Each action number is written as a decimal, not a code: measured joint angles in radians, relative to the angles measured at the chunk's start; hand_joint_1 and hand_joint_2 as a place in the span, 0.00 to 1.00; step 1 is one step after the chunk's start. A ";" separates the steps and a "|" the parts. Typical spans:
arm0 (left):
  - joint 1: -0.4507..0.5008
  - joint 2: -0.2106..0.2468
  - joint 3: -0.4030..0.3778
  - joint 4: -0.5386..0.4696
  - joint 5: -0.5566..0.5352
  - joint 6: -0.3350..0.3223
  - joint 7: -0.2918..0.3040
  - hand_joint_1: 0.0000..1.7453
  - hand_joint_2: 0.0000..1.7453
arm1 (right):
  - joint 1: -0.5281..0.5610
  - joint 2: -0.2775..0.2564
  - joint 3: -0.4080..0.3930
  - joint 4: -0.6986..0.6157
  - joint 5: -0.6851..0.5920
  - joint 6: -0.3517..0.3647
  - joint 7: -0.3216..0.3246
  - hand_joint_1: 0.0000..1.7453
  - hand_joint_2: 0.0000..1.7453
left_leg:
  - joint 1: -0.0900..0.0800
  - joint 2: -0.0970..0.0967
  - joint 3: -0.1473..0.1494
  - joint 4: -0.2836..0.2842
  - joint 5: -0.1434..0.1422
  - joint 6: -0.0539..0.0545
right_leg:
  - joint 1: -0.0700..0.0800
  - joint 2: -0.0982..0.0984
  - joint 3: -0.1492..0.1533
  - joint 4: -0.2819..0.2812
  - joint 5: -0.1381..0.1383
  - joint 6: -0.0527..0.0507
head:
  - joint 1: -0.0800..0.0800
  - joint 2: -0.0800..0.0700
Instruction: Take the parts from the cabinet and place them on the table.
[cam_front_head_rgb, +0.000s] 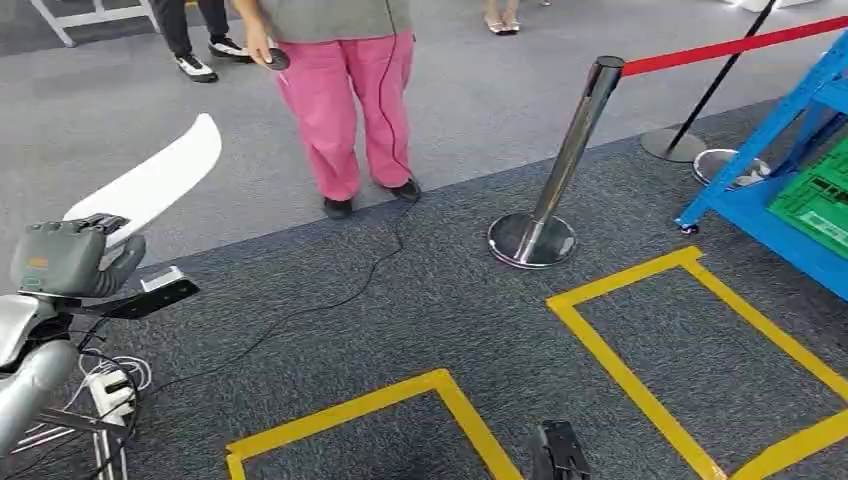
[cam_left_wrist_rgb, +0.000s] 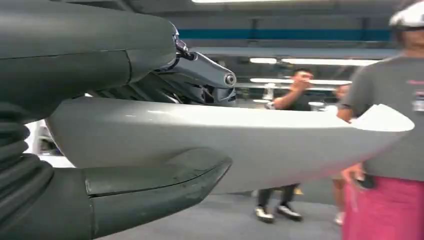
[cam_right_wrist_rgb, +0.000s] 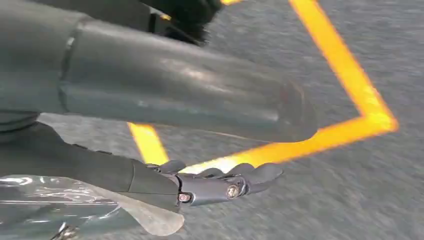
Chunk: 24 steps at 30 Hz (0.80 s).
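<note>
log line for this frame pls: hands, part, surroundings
left hand: holds long white part | right hand: holds nothing, fingers apart, over floor | yellow tape on carpet | person ahead | blue rack to right

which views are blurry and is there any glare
Right wrist view: the yellow tape and carpet are smeared by motion blur, though the right hand is fairly sharp. Left wrist view: the white part in the left hand is sharp, the people behind soft, ceiling lights blown out. Head view: mostly sharp, with glare on the chrome post.
</note>
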 joint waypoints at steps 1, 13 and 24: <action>-0.005 -0.002 -0.001 0.001 0.001 0.000 -0.003 1.00 1.00 | 0.004 0.000 0.004 0.001 -0.006 0.013 0.036 0.00 0.00 | 0.009 -0.015 -0.007 -0.004 0.005 -0.011 | 0.007 -0.013 0.011 -0.002 -0.004 0.007 | 0.005 0.000; -0.064 -0.011 -0.019 0.052 0.019 0.006 -0.019 1.00 1.00 | 0.029 -0.007 0.047 0.003 -0.008 0.045 0.173 0.00 0.00 | 0.019 0.152 -0.030 0.063 0.008 -0.052 | 0.002 -0.176 0.044 -0.020 -0.012 0.005 | -0.006 0.000; -0.083 -0.018 -0.030 0.066 0.024 0.008 -0.019 1.00 1.00 | 0.028 -0.013 0.055 0.004 -0.002 0.044 0.195 0.00 0.00 | 0.006 0.105 -0.004 -0.001 -0.005 0.013 | 0.006 -0.095 -0.077 0.248 -0.164 0.045 | 0.001 0.000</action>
